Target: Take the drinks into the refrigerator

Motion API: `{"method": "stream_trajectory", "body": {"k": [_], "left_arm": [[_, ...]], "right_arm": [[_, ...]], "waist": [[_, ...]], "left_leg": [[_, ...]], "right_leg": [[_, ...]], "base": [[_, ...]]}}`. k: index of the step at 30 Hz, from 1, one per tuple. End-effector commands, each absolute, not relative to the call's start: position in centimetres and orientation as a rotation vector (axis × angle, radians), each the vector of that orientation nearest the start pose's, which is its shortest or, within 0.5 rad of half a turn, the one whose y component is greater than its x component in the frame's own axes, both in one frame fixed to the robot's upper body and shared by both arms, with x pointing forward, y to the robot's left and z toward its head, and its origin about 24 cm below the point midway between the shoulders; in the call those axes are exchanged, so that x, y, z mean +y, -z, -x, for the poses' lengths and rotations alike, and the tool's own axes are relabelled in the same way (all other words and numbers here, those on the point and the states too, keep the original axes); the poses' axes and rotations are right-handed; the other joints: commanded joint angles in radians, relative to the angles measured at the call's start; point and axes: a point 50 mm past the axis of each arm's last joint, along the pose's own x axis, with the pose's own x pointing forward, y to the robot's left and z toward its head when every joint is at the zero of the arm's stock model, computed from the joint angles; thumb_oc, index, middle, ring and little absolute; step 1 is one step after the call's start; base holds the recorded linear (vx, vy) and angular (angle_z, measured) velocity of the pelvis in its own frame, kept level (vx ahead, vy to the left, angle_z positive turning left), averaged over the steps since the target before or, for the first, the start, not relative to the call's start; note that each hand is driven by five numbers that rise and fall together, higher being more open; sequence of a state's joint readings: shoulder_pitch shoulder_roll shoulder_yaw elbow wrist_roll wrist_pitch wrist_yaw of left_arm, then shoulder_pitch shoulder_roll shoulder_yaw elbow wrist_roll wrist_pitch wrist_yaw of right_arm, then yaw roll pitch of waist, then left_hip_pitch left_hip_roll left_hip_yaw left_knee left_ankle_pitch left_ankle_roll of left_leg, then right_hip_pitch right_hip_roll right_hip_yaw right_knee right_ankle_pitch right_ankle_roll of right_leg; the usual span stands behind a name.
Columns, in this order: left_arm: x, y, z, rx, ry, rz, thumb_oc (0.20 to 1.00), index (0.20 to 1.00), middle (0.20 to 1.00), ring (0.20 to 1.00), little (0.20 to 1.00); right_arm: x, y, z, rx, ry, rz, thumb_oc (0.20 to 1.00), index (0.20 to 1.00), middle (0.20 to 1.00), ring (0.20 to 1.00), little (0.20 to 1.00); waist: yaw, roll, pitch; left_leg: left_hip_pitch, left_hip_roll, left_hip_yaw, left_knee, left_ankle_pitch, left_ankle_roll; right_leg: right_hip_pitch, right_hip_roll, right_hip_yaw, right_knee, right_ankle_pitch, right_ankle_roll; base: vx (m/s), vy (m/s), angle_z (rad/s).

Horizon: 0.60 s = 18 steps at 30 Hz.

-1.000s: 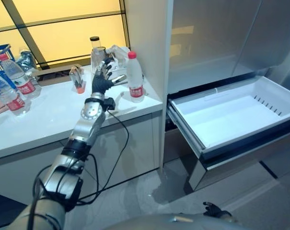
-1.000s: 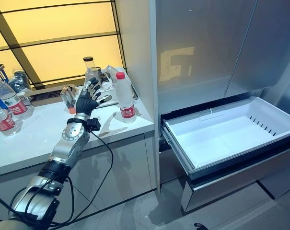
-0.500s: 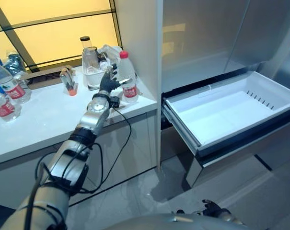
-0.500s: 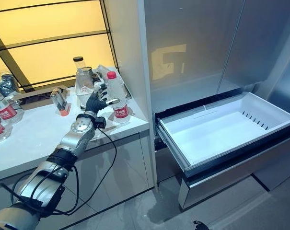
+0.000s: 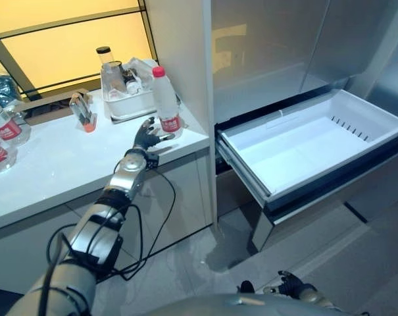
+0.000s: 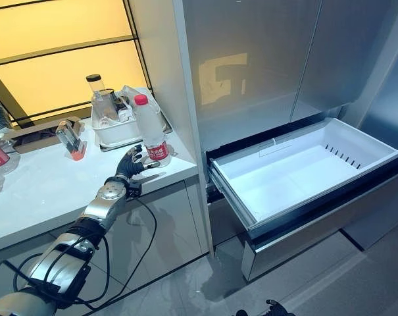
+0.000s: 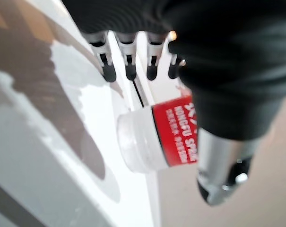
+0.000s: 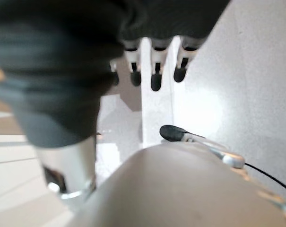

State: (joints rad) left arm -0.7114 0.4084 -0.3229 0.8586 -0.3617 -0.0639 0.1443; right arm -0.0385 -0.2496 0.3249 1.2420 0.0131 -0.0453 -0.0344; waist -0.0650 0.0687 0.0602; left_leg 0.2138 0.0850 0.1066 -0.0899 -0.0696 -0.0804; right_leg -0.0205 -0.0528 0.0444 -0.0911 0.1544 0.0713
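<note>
A clear water bottle (image 5: 166, 99) with a red cap and red label stands upright near the right end of the white counter (image 5: 60, 171). My left hand (image 5: 145, 137) is open just in front of the bottle's base, low over the counter. In the left wrist view the bottle's lower part (image 7: 154, 144) lies between the straight fingers (image 7: 129, 66) and the thumb (image 7: 223, 175), with nothing closed on it. The fridge's white drawer (image 5: 310, 155) stands pulled out and empty to the right. My right hand (image 8: 154, 71) hangs open low by the floor.
A white tray (image 5: 127, 104) with a jar and other items sits behind the bottle. A small glass bottle (image 5: 83, 113) stands left of it. More water bottles (image 5: 2, 125) stand at the counter's far left. The tall fridge front (image 5: 271, 46) rises right of the counter.
The view has shifted. Relative to the bottle, my left hand has dropped from near cap height to just above the counter by the bottle's base. The bottle stands where it was.
</note>
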Motion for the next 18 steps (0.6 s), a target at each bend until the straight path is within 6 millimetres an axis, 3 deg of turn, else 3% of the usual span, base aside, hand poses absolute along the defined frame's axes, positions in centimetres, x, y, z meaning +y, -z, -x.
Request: {"method": "stream_trajectory", "body": {"k": [1,3,5,8,13,15,18], "left_arm": [[19.2,-11.2,-39.5,0.037,-0.083,-0.263,1.0,1.0,1.0,1.0,1.0],[18.5,-11.6,-39.7,0.023,-0.068,-0.259,1.0,1.0,1.0,1.0,1.0],[17.1,-13.7,-39.9,-0.084,-0.02,-0.225,1.0,1.0,1.0,1.0,1.0],[16.6,-14.0,-39.9,-0.101,-0.007,-0.195,1.0,1.0,1.0,1.0,1.0],[13.4,-15.0,-39.9,-0.156,0.059,-0.109,1.0,1.0,1.0,1.0,1.0],[11.1,-15.8,-39.9,-0.184,0.123,-0.074,1.0,1.0,1.0,1.0,1.0],[9.9,-16.3,-39.9,-0.193,0.158,-0.056,1.0,1.0,1.0,1.0,1.0]], "right_arm": [[-20.5,16.4,-10.3,1.165,-0.13,0.407,1.0,1.0,1.0,1.0,1.0],[-20.5,16.3,-10.6,1.154,-0.124,0.405,1.0,1.0,1.0,1.0,1.0],[-21.4,16.7,-8.8,1.222,-0.095,0.407,1.0,1.0,1.0,1.0,1.0],[-21.7,16.6,-8.9,1.227,-0.082,0.41,1.0,1.0,1.0,1.0,1.0],[-22.7,16.5,-8.7,1.242,-0.035,0.416,1.0,1.0,1.0,1.0,1.0],[-23.4,16.4,-8.4,1.251,-0.012,0.423,1.0,1.0,1.0,1.0,1.0],[-23.6,16.4,-8.3,1.252,-0.003,0.424,1.0,1.0,1.0,1.0,1.0]], "waist": [[-0.033,-0.02,0.038],[-0.038,-0.018,0.043],[-0.053,-0.005,0.062],[-0.058,0.003,0.067],[-0.076,0.018,0.072],[-0.087,0.028,0.073],[-0.096,0.034,0.075]], "left_leg": [[-0.043,-0.037,-0.005,0.004,0.002,0.053],[-0.046,-0.036,-0.001,0.004,0.004,0.051],[-0.052,-0.038,0.013,0.003,0.005,0.051],[-0.057,-0.039,0.019,0.003,0.007,0.05],[-0.058,-0.036,0.031,0.003,0.006,0.046],[-0.053,-0.037,0.034,0.003,0.004,0.044],[-0.049,-0.037,0.038,0.003,0.003,0.042]], "right_leg": [[0.056,0.016,0.015,0.084,-0.12,0.039],[0.051,0.017,0.02,0.083,-0.118,0.038],[0.037,0.021,0.031,0.082,-0.111,0.04],[0.031,0.022,0.036,0.078,-0.108,0.041],[0.028,0.025,0.049,0.073,-0.106,0.038],[0.035,0.025,0.051,0.065,-0.103,0.037],[0.04,0.025,0.054,0.061,-0.102,0.037]], "base": [[-0.02,-0.001,-0.06],[-0.02,0.005,-0.07],[-0.06,0.047,-0.05],[-0.02,0.033,-0.17],[0.0,0.006,-0.02],[0.02,0.01,-0.02],[0.01,0.004,-0.01]]}}
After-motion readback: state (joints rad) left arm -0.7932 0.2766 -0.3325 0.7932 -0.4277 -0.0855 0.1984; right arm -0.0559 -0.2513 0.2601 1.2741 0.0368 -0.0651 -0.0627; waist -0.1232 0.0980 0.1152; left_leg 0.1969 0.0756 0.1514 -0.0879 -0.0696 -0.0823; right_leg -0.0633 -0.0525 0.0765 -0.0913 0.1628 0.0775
